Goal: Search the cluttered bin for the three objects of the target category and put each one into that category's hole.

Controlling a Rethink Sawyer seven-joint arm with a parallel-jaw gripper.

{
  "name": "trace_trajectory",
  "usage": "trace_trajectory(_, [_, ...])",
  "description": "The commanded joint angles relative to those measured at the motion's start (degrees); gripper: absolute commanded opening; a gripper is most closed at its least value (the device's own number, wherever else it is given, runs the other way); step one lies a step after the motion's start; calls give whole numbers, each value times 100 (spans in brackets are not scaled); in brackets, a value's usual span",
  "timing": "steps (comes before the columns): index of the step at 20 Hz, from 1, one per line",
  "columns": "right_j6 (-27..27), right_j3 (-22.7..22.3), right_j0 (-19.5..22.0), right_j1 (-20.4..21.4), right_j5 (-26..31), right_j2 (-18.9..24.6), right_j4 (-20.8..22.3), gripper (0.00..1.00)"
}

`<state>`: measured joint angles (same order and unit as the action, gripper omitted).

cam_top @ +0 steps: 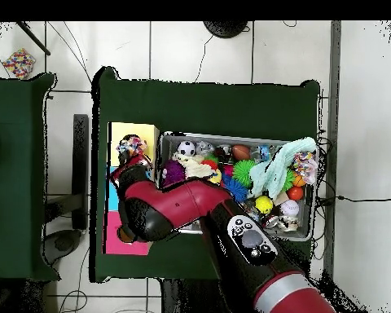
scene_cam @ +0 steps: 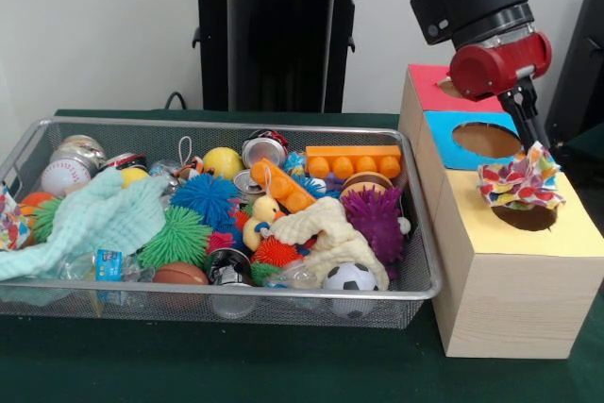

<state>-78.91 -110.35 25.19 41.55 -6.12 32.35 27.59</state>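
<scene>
My gripper [scene_cam: 530,150] hangs over the yellow-topped wooden box [scene_cam: 500,271] and is shut on a white cloth with multicoloured patches [scene_cam: 520,182]. The cloth dangles just above the box's round dark hole [scene_cam: 528,219], partly covering it. In the overhead view the cloth [cam_top: 132,147] lies over the yellow top [cam_top: 147,133]. The silver wire-mesh bin [scene_cam: 236,292] stands to the left, full of clutter. A second dotted cloth [scene_cam: 11,219] lies at its left end and also shows in the overhead view [cam_top: 303,168].
The blue-topped box with its hole [scene_cam: 486,140] and the red-topped box [scene_cam: 429,82] stand behind the yellow one. The bin holds a mint cloth [scene_cam: 94,219], a cream cloth [scene_cam: 330,233], spiky balls, cans, a small football [scene_cam: 350,280] and an orange brick [scene_cam: 354,159].
</scene>
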Motion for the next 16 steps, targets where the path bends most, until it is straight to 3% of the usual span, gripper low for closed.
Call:
trace_trajectory(1, [-921, 493, -57, -308, -235, -492, -27, 0])
trace_trajectory(8, [-785, 721, -304, -330, -146, -808, -21, 0])
trace_trajectory(16, [-701, 1040, -610, -147, 437, -1082, -192, 0])
